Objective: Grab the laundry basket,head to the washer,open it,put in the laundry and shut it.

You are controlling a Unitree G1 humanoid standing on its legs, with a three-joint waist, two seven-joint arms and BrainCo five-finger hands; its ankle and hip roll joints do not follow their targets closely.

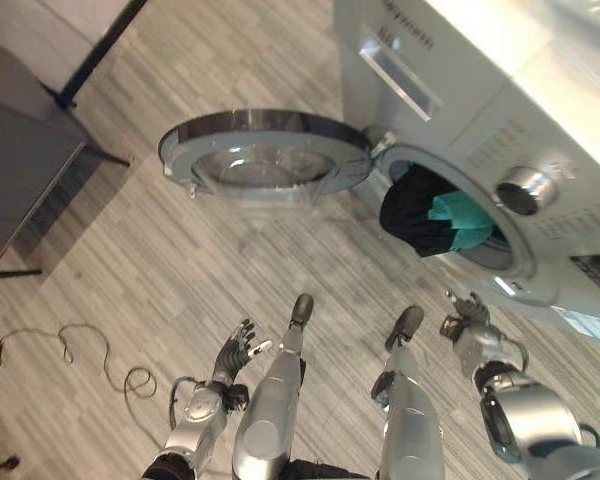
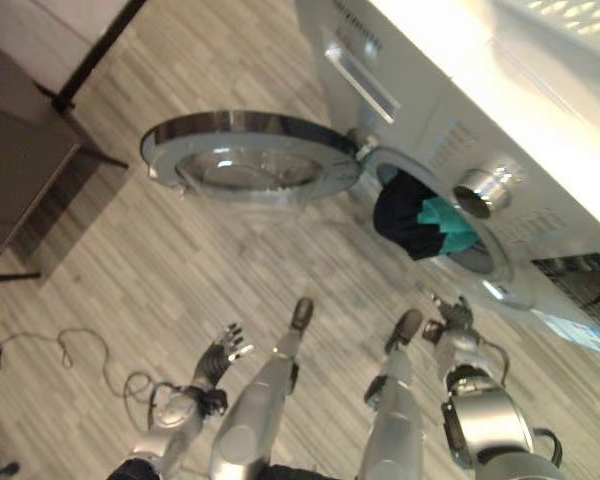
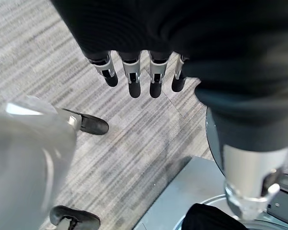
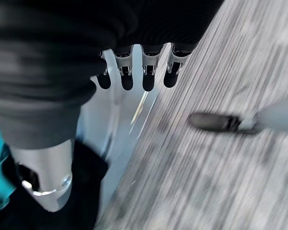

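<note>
The white washer (image 1: 460,110) stands at the right with its round glass door (image 1: 265,152) swung wide open toward the left. Black and teal laundry (image 1: 435,212) bulges out of the drum opening. My right hand (image 1: 467,318) hangs just below the opening, fingers relaxed and holding nothing; in the right wrist view its fingers (image 4: 134,72) point at the washer's front and the laundry (image 4: 81,191) lies close by. My left hand (image 1: 235,352) hangs low over the floor, open and empty, its fingers (image 3: 132,72) straight in the left wrist view.
A dark table (image 1: 20,175) with thin black legs stands at the left. Grey wood-look flooring (image 1: 180,260) stretches between the table and the washer.
</note>
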